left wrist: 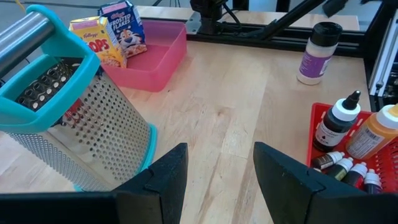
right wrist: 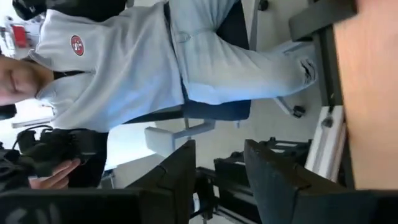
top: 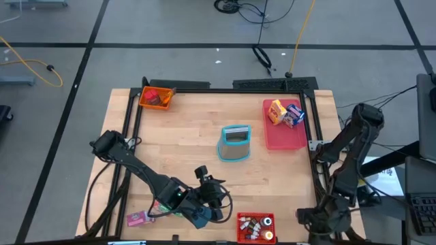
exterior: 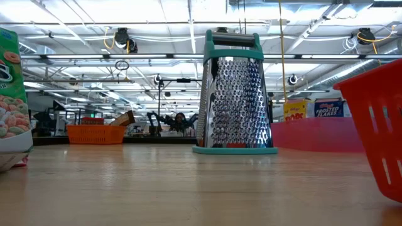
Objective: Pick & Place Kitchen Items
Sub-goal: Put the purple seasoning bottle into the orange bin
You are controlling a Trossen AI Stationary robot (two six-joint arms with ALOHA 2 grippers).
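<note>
Now, with your left end effector [left wrist: 214,180] parted and empty just beside the grater [left wrist: 68,118], steer toward the white bottle [left wrist: 318,53] past it without clipping the grater.

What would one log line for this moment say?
left gripper: jaws open, empty, facing grater | right gripper: jaws apart, empty, off-table | cereal boxes: in pink tray

Two small cereal boxes, a yellow one [left wrist: 94,41] and a blue one [left wrist: 124,26], stand upright side by side at the far end of the pink tray [left wrist: 163,59] on the table's right side. Several tiny dark and white dropper bottles [left wrist: 341,118] and an orange bottle [left wrist: 375,132] stand or lie crowded together in the red bin [top: 255,228] at the near edge, while a white dark-lidded bottle [left wrist: 317,53] stands alone on the wood beyond that bin. A pink packet [top: 138,218] lies flat near the front left corner, and a cereal packet [exterior: 12,94] stands at the near left.
</note>
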